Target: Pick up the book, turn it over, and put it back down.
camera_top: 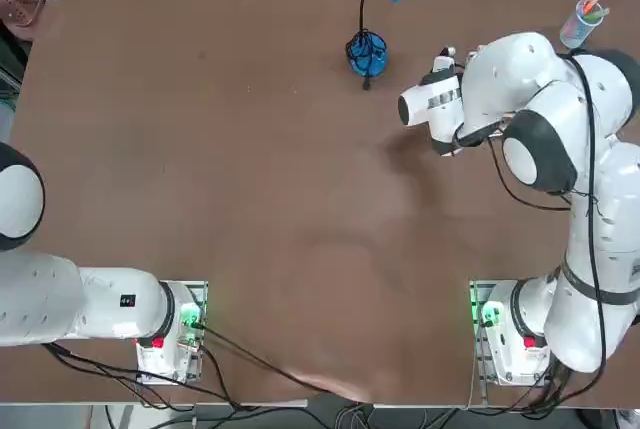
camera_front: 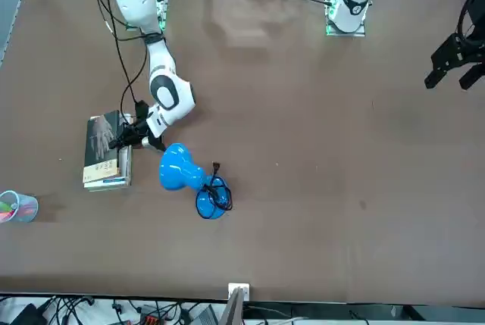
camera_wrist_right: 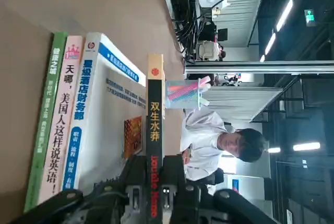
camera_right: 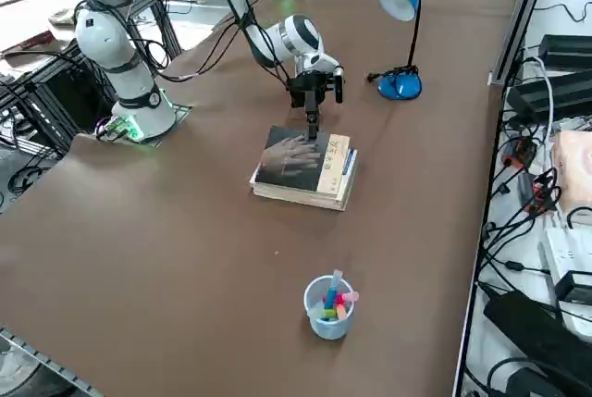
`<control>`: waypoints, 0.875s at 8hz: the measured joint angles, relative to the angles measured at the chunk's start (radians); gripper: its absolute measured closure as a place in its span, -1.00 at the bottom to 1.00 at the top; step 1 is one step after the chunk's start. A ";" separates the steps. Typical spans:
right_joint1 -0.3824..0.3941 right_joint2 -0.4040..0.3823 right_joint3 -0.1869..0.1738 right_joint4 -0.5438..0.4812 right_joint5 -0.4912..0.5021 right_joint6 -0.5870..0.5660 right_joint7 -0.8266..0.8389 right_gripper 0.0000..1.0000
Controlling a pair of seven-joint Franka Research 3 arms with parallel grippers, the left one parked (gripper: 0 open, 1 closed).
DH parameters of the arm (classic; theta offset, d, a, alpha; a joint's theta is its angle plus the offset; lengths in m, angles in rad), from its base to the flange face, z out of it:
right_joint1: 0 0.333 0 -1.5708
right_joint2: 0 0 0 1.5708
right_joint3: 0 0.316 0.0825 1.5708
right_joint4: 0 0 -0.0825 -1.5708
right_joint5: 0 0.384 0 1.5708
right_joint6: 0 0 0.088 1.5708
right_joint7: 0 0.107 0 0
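Observation:
The book (camera_front: 102,139) lies grey cover up, with a pale hand picture, on top of a stack of books (camera_front: 106,182) at the table's right side. In the right side view the book (camera_right: 289,158) covers most of the stack (camera_right: 324,195). My right gripper (camera_right: 312,138) reaches down to its edge nearest the lamp. The right wrist view shows its black spine (camera_wrist_right: 155,125) with yellow characters between my two fingers, and the right gripper (camera_wrist_right: 155,187) is shut on it. In the front view the right gripper (camera_front: 121,141) sits at that same edge. The arm hides the book in the top view.
Under the book lie a white book with blue print (camera_wrist_right: 112,125) and two more. A blue desk lamp (camera_front: 182,170) stands close beside the gripper, its base (camera_right: 400,87) further off. A cup of pens (camera_right: 329,309) stands near the table's right edge. A person sits beyond the table.

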 joint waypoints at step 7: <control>0.000 0.028 0.000 0.002 -0.042 0.000 0.022 0.74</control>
